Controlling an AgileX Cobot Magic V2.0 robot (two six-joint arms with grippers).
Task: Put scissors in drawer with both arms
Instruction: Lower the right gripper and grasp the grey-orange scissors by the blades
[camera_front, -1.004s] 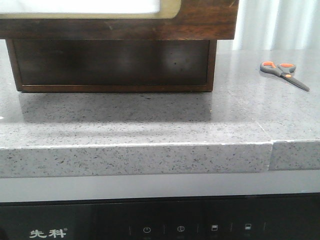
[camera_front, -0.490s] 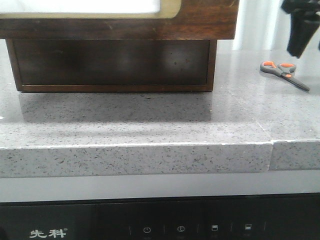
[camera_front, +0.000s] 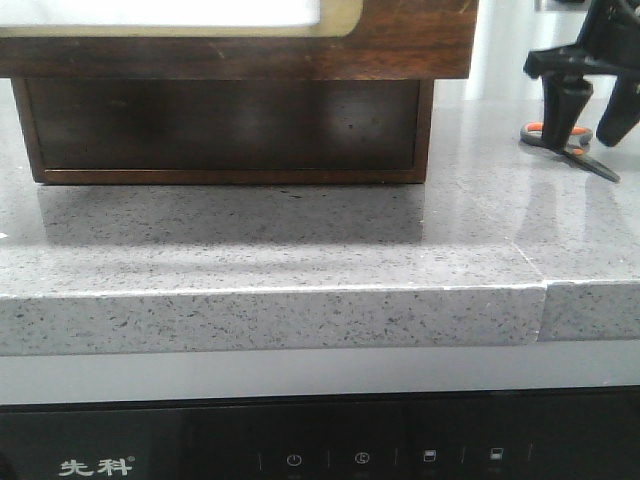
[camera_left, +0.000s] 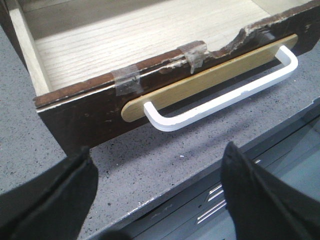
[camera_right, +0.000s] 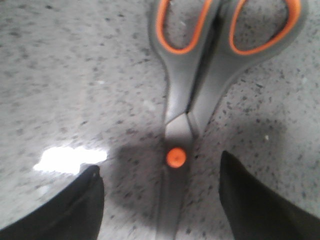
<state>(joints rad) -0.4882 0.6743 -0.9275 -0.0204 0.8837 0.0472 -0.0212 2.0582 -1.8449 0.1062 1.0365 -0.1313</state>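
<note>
I am watching the right end effector (camera_front: 588, 122) coming down over the scissors (camera_front: 566, 146) on the right side of the bench (camera_front: 300, 250). One second ago no arm was in the front view, half a second ago the black fingers were only entering at the top right corner, and now they are standing low around the scissors. In the right wrist view its fingers are spread apart with nothing between them yet, and the scissors (camera_right: 200, 90) are lying flat on the bench, the orange pivot screw in the middle of the gap. I am judging that the grasp is about to begin but is not yet done.

The left end effector (camera_left: 155, 200) is also open and is holding nothing; it is hanging in front of the drawer (camera_left: 150, 90), which is pulled out, so its pale wooden floor is showing. The white handle (camera_left: 220, 97) is free.

I am counting: one pair of scissors, one open drawer, one handle, two end effectors.
</note>
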